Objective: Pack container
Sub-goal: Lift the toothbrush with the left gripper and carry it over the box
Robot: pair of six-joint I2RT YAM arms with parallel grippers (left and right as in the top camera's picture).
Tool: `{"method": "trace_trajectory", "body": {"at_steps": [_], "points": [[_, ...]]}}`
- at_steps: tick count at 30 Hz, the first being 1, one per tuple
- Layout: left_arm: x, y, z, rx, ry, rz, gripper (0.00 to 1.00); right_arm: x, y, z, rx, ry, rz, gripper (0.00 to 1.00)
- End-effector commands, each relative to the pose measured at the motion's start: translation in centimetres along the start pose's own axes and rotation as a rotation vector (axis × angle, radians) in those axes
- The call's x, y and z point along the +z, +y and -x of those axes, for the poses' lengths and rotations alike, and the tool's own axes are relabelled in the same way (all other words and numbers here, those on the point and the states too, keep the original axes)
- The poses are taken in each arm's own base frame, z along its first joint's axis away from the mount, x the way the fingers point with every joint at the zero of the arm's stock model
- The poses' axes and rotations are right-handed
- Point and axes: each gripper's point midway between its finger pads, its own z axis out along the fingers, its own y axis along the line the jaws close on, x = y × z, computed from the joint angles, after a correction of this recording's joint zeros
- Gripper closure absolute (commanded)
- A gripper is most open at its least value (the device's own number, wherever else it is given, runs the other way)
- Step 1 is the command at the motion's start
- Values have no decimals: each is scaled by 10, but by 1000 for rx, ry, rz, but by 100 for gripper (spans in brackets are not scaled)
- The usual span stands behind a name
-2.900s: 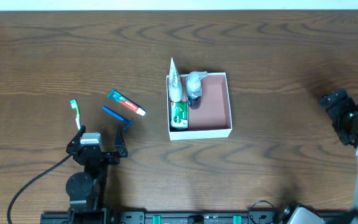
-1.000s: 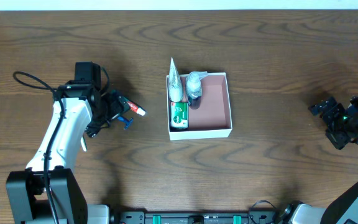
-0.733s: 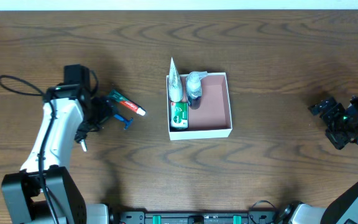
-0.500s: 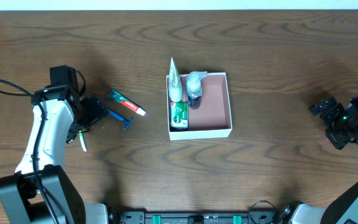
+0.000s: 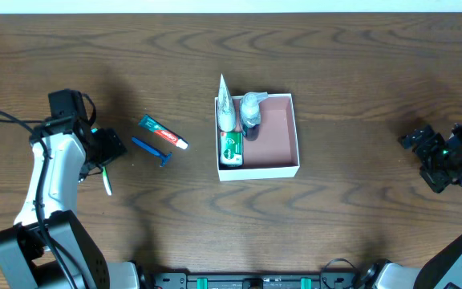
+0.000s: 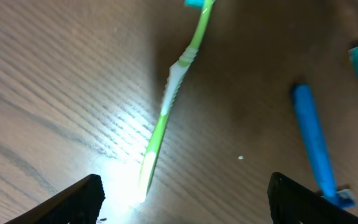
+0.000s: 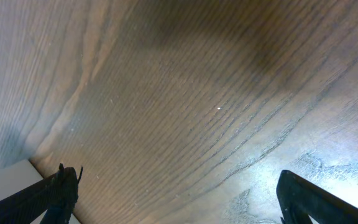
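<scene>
White container [image 5: 281, 132] lies well right of the left end effector [image 5: 109, 148].

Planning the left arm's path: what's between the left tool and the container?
Overhead: a blue razor and a toothpaste tube lie between left tool and container.

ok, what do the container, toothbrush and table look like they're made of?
Container: likely cardboard, with thin matte white walls and a pinkish-brown inside.
Toothbrush: plastic, with a smooth green-and-white moulded handle.
Table: wood or wood-look laminate; brown grain, slight sheen where light glares. Can't tell which.
</scene>
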Motion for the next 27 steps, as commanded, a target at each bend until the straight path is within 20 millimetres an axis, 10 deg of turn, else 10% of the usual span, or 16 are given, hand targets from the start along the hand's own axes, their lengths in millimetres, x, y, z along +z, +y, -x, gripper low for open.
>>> {"method": "trace_trajectory", "body": {"at_steps": [1,27], "points": [[10,7,-9,37,18,19,14,-2,0,4,-5,-8,6,1],[55,14,-39,74,3,15,20,-2,0,4,-6,-8,6,1]]}}
